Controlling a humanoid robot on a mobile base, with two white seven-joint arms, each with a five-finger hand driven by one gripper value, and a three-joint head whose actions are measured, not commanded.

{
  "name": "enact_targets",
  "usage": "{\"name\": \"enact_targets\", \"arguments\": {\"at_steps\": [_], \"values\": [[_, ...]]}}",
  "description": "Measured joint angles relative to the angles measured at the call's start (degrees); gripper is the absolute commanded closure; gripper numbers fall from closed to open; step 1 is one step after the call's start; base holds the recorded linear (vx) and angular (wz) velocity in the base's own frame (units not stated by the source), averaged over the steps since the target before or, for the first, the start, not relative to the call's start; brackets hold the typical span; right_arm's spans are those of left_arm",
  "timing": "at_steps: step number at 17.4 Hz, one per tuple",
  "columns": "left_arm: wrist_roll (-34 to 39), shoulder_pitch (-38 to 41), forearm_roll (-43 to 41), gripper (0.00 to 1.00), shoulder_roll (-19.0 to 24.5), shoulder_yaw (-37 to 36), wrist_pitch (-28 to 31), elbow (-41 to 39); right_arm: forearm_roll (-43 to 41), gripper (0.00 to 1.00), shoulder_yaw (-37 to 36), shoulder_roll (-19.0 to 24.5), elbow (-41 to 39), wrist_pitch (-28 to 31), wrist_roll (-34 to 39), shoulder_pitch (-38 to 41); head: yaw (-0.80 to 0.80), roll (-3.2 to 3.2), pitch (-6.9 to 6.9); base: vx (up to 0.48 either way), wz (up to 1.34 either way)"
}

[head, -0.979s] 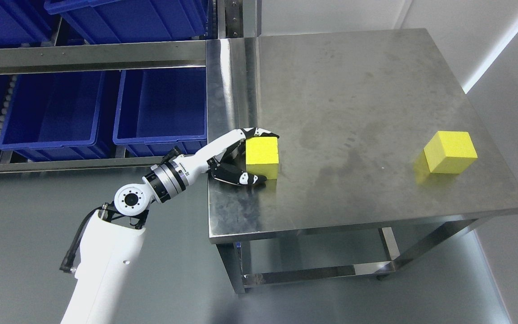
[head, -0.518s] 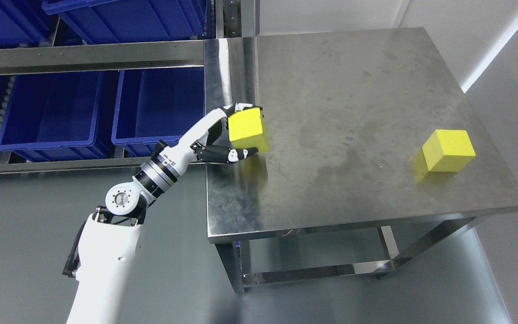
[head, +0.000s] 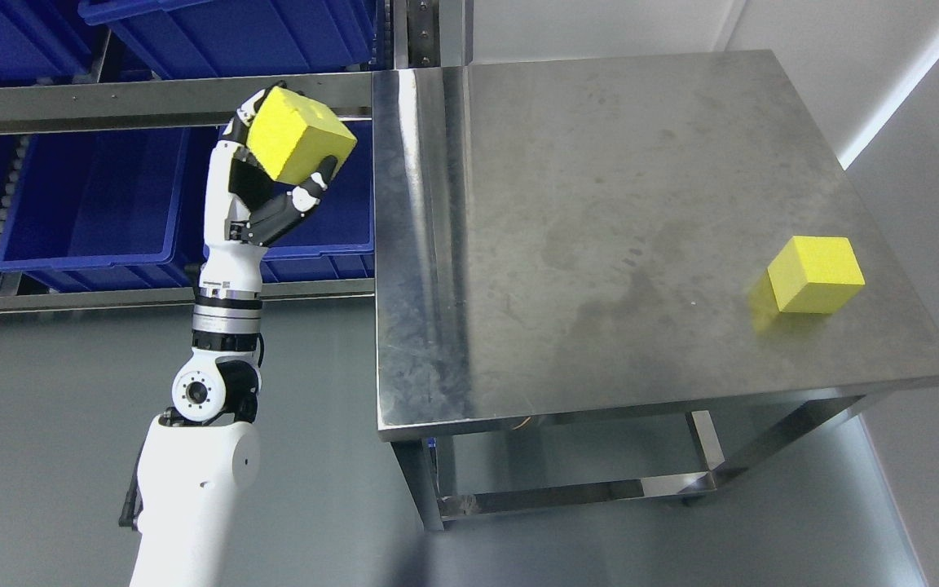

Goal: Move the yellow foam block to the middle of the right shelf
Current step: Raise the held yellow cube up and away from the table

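The left hand is clamped around a yellow foam block, fingers curled behind it and the thumb pressing its lower right edge. It holds the block tilted in the air, in front of the shelf rail and the blue bins, off the steel table. A second yellow block sits near the table's right edge. The fingertips behind the held block are hidden.

The left hand has lifted the yellow foam block off the table and swung it leftward, so it now hangs tilted before the shelf rail above the blue bins.
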Motion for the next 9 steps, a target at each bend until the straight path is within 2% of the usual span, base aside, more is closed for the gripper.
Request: {"name": "enact_targets", "arguments": {"at_steps": [9], "values": [[3.2, 4.1, 0.6, 0.61, -0.5, 1.4, -0.9, -1.5, 0.0, 0.0, 0.0, 0.0, 0.0, 0.0, 0.0, 0.0, 0.0, -0.01, 0.0, 0.0, -0.01]]}}
